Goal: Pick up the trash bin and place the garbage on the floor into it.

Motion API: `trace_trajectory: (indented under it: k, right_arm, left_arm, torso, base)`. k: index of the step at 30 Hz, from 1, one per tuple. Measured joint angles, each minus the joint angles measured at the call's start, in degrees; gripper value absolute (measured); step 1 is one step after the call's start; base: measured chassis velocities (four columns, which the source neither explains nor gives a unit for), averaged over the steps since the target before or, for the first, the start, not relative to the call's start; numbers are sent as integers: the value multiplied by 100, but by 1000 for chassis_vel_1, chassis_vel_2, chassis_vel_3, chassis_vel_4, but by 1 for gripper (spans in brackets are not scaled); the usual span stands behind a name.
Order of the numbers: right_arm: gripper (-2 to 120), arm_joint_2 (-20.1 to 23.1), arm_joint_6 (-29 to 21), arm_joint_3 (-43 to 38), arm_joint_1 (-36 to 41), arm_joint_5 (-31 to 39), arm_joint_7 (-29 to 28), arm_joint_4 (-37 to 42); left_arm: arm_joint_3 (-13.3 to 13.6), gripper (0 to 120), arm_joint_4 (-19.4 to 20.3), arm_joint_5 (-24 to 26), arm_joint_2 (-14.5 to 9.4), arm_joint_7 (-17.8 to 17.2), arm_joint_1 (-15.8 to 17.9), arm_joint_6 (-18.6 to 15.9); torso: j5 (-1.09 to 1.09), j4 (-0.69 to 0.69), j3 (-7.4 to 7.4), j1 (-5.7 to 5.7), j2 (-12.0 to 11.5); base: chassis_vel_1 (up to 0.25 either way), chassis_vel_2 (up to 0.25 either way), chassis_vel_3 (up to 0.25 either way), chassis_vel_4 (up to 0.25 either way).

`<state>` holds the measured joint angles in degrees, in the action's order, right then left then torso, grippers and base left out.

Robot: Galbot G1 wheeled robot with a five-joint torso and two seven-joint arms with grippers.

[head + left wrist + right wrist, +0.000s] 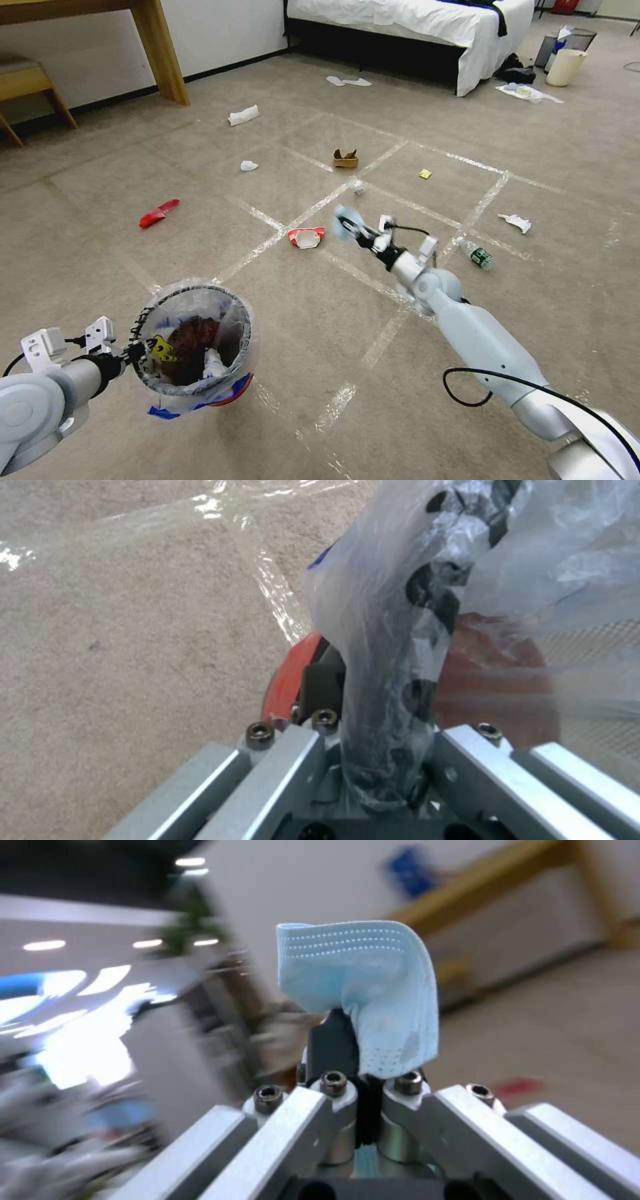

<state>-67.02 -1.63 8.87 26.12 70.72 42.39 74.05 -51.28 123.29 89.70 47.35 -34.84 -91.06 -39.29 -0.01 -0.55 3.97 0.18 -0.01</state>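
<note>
Trash bin (193, 347) hung off the floor (100, 267) at my lower left, left gripper (137, 348) clenched on its bagged rim. Right gripper (353, 227) pinched a blue face mask (363, 990), raised over the carpet, well apart from the bin. Step in hand: carrying mask to bin. Next move calls for centring it over the opening before release

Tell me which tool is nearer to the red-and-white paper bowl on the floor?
Right. The right tool, holding the blue face mask, hangs just beside the paper bowl. The left tool grips the trash bin, farther away.
</note>
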Motion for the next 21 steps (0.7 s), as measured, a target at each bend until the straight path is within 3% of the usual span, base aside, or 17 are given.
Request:
trace_trajectory:
  k: [5,12,21]
  right_arm:
    - [0,-171,-33,574,-321,60,253,266]
    - [0,-655,-45,1819,-1061,13,184,271]
    - [0,-828,17,2742,-1284,-417,187,187]
  left_arm:
    - [-15,1,-1,39,-25,-16,20,0]
    - [-55,1,-53,102,-95,-68,48,-2]
    - [-57,1,-101,103,-79,-77,81,-2]
  torso:
    - [0,0,0,0,0]
    - [-1,1,0,0,0]
    - [0,0,0,0,1]
  base:
    - [0,0,0,0]
    - [0,0,0,0]
    - [0,0,0,0]
